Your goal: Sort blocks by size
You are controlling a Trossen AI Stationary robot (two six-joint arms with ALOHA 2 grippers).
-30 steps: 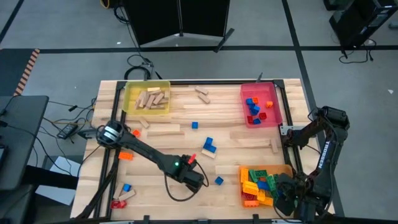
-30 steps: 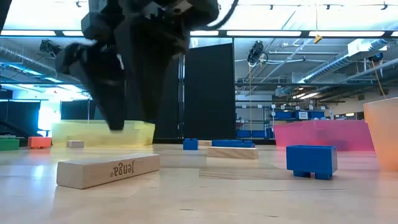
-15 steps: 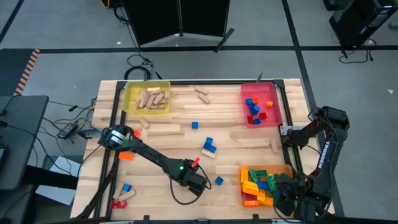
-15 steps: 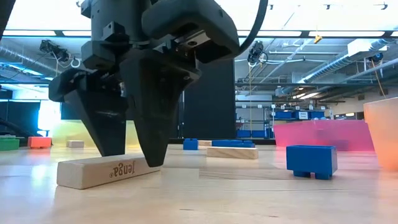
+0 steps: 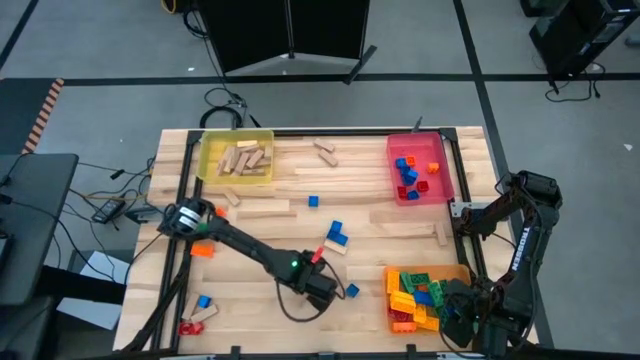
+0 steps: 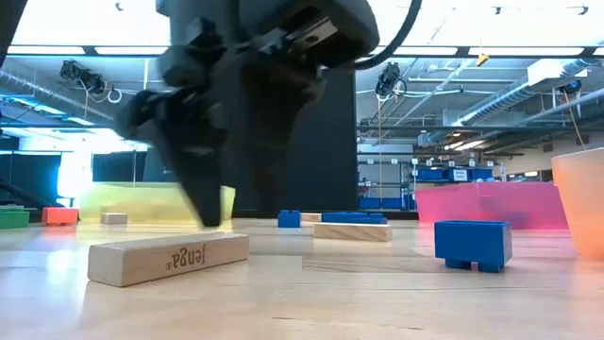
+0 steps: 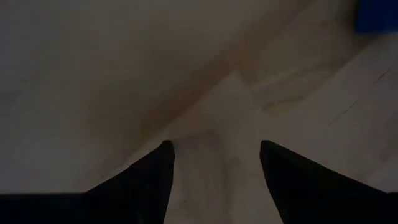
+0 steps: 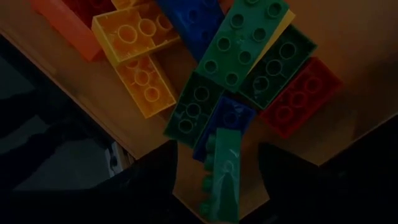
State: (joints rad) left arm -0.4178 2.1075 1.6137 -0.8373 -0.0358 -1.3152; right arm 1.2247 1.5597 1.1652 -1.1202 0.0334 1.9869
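Nearest the front edge of the pale, grained wooden desk (image 5: 250, 300), the left claw (image 5: 322, 290) hangs low over a tan wooden block, its two dark tapered fingers (image 7: 149, 180) standing apart with nothing between them. In the low view this plain tan wooden block (image 6: 168, 258), a long rectangular bar with printed lettering on its side, lies flat just beneath that claw. A small blue studded brick (image 5: 352, 290) sits just beside the claw; the low view shows it as a boxy glossy piece on short feet (image 6: 473, 245).

At the front right corner the right claw (image 5: 458, 322) waits over the translucent orange tray (image 5: 462, 272), fingers parted and holding nothing. Its wrist view looks onto the tray's heap of large blocks (image 8: 236, 81): smooth plastic bricks in green, blue, yellow, orange and red, round studs upward, lying at crossed angles.

At the front left, a blue brick (image 5: 203, 301), a red piece (image 5: 187, 327) and a tan block (image 5: 206, 314) cluster together, with an orange brick (image 5: 203, 250) a little farther back.

Mid-desk lie a blue L-shaped group (image 5: 336, 234), a tiny blue cube (image 5: 313, 201) and long tan bars (image 5: 264, 211).

Farthest back, the translucent yellow tray (image 5: 208, 160) holds tan wooden blocks (image 5: 245, 158), and the translucent red tray (image 5: 392, 165) holds small red and blue bricks (image 5: 410, 170).
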